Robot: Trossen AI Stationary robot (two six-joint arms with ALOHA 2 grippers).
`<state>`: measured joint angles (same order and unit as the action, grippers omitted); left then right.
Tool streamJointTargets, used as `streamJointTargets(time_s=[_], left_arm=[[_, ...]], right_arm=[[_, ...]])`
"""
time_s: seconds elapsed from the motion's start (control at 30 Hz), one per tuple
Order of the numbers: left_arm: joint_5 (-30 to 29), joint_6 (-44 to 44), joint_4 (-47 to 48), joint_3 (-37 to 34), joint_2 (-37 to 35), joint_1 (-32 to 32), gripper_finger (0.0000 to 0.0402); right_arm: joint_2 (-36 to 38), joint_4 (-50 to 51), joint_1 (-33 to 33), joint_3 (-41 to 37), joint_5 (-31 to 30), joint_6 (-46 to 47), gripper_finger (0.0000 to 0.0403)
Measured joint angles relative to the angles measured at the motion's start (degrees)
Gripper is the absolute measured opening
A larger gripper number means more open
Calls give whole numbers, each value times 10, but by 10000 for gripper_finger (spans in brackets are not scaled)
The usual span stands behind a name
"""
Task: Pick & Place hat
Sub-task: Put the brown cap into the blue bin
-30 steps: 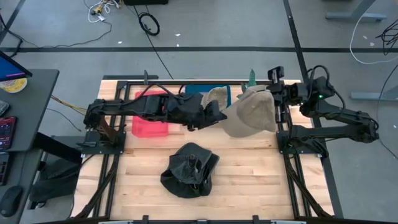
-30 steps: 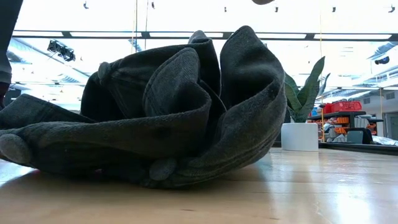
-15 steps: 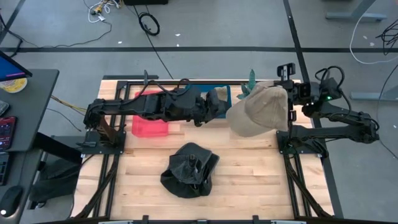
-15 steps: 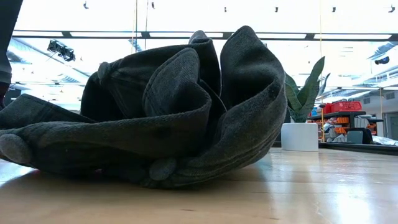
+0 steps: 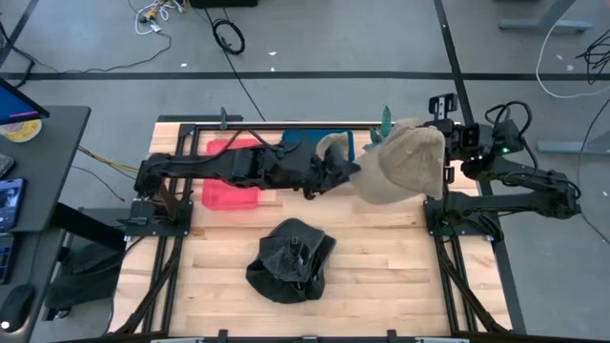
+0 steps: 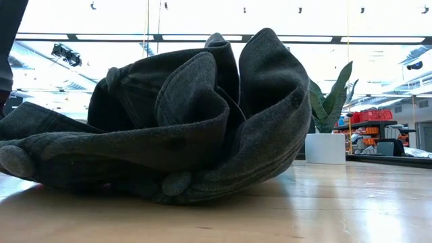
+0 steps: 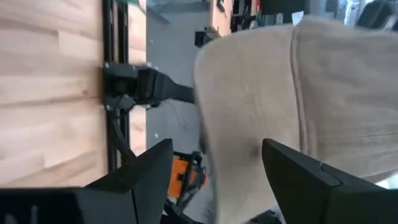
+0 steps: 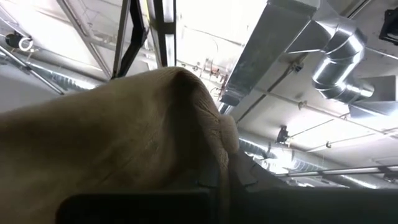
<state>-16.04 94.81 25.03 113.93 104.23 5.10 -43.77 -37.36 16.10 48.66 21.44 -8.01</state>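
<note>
Tan hat [image 5: 402, 173] above black hat [image 5: 290, 258]

No text, label, brand, number or sign can be read in any of the views.

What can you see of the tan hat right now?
The tan hat is a soft cloth cap with stitched panel seams, held off the table at the far right side, by the blue bin. The right gripper holds it from the right, draped in cloth; the left gripper sits open at its left edge, fingers straddling the fabric.
</note>
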Motion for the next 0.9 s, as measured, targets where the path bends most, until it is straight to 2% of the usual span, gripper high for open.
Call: streamJointTargets(time_s=[0.2,0.33,0.47,0.7,0.9], left_arm=[[27,-14,-136,0,29,-4,252],[30,-46,-141,0,28,-4,237],[30,-67,-148,0,24,-4,181],[26,-115,-164,1,20,-4,26],[30,-176,-182,2,21,-6,14]], right_arm=[[-13,8,0,0,0,2,0],[-14,13,0,0,0,3,0],[-14,14,0,0,0,4,0],[-14,33,0,0,7,4,0],[-14,42,0,0,11,52,4]])
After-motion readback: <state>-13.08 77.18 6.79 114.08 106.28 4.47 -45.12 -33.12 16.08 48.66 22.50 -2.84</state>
